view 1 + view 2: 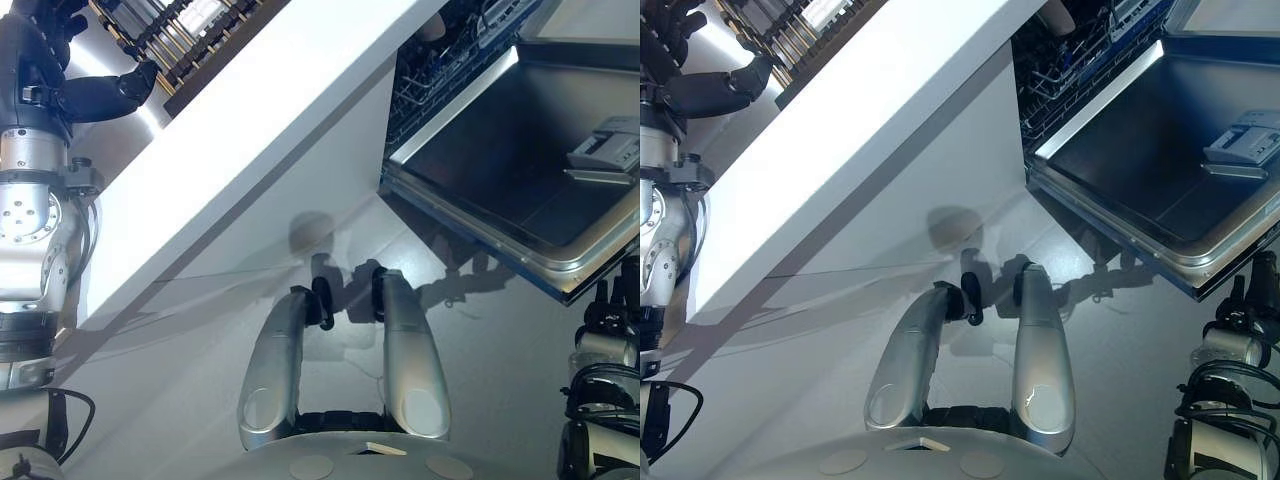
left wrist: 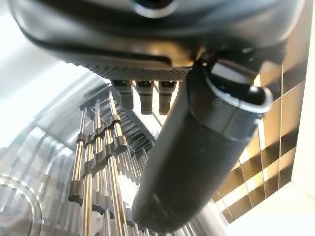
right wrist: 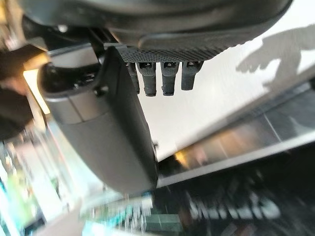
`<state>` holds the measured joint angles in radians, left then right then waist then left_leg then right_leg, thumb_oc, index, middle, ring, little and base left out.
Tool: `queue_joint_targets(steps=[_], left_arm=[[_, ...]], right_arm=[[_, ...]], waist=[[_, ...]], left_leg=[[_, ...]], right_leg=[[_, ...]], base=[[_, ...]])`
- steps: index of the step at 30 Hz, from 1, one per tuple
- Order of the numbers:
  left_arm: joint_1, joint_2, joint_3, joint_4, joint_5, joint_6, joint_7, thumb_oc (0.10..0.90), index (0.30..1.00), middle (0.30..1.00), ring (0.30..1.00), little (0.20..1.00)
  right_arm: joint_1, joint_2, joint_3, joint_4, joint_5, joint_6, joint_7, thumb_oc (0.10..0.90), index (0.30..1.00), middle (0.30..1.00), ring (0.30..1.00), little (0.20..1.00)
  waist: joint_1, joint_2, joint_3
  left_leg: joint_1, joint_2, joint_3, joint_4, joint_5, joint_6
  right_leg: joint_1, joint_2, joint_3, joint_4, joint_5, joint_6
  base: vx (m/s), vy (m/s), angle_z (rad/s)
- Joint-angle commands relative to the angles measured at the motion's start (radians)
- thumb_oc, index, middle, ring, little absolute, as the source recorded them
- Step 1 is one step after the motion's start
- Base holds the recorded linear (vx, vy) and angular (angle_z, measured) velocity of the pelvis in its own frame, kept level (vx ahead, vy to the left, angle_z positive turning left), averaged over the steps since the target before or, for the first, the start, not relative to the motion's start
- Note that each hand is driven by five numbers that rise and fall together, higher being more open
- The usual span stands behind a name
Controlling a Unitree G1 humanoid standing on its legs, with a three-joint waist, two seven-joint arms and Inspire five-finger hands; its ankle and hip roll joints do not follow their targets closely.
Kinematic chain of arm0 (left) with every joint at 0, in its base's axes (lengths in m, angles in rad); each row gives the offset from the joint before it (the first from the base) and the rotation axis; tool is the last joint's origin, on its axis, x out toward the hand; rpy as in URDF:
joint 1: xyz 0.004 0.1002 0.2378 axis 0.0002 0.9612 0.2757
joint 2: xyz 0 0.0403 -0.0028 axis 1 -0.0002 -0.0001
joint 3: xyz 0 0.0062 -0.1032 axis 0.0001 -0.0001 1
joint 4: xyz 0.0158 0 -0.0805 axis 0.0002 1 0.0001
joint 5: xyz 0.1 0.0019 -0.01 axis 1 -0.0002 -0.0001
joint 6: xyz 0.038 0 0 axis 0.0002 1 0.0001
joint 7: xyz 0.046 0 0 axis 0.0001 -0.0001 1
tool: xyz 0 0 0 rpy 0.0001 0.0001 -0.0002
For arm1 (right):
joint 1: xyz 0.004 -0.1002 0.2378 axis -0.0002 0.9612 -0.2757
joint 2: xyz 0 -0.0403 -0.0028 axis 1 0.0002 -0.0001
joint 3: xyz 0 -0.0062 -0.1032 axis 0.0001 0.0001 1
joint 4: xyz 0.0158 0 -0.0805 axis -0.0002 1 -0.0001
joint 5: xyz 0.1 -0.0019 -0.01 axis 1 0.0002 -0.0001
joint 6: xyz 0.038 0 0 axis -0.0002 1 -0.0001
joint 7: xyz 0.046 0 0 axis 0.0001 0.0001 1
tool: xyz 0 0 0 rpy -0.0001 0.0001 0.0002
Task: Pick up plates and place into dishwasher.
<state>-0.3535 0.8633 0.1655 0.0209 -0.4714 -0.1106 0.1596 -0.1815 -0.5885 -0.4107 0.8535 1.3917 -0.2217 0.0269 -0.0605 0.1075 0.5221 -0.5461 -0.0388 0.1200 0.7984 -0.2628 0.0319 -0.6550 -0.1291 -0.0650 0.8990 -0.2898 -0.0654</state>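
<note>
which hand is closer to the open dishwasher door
Right. The right arm comes up at the lower right, just below the open dishwasher door; the right hand hangs open by the door's edge. The left hand is far across, open over the dish rack.

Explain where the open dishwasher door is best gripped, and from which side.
Probably by the raised metal rim of the dishwasher door, coming from the robot's near side: the door lies open and flat, its inner panel smooth, so only that lip offers purchase.
</note>
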Motion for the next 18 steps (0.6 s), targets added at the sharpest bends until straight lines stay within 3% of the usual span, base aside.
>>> queue_joint_targets(steps=[1, 10, 18], left_arm=[[0.006, -0.116, -0.067, -0.061, -0.001, -0.079, -0.004, 0.8, 0.9, 0.9, 0.9, 0.9], [0.043, -0.118, -0.068, -0.072, 0.034, -0.1, -0.037, 0.8, 0.9, 0.9, 0.9, 0.9], [0.038, -0.135, -0.086, -0.06, 0.047, -0.094, -0.038, 0.8, 0.9, 0.9, 0.9, 0.9]], right_arm=[[-0.11, -0.072, 0.145, -0.103, -0.123, 0.131, 0.206, 0.8, 0.9, 0.9, 0.9, 0.9], [-0.24, -0.08, 0.313, -0.441, -0.184, 0.258, 0.311, 0.8, 0.9, 0.9, 0.9, 0.9], [-0.457, -0.004, 0.487, -0.739, -0.157, 0.291, 0.348, 0.8, 0.9, 0.9, 0.9, 0.9]], waist=[[0.01, -0.005, -0.002], [0.063, -0.033, -0.002], [0.111, -0.039, -0.002]], left_leg=[[-0.02, -0.015, -0.05, 0.037, -0.039, 0.013], [-0.028, -0.035, -0.081, 0.0, -0.02, 0.022], [-0.008, -0.054, -0.081, -0.041, -0.007, 0.041]], right_leg=[[0.053, -0.006, -0.068, 0.008, -0.042, 0.003], [0.056, -0.004, -0.077, -0.022, -0.009, 0.016], [0.069, 0.002, -0.084, -0.059, 0.021, 0.033]], base=[[-0.02, -0.006, -0.03], [0.0, 0.02, -0.1], [0.01, 0.064, -0.36]])
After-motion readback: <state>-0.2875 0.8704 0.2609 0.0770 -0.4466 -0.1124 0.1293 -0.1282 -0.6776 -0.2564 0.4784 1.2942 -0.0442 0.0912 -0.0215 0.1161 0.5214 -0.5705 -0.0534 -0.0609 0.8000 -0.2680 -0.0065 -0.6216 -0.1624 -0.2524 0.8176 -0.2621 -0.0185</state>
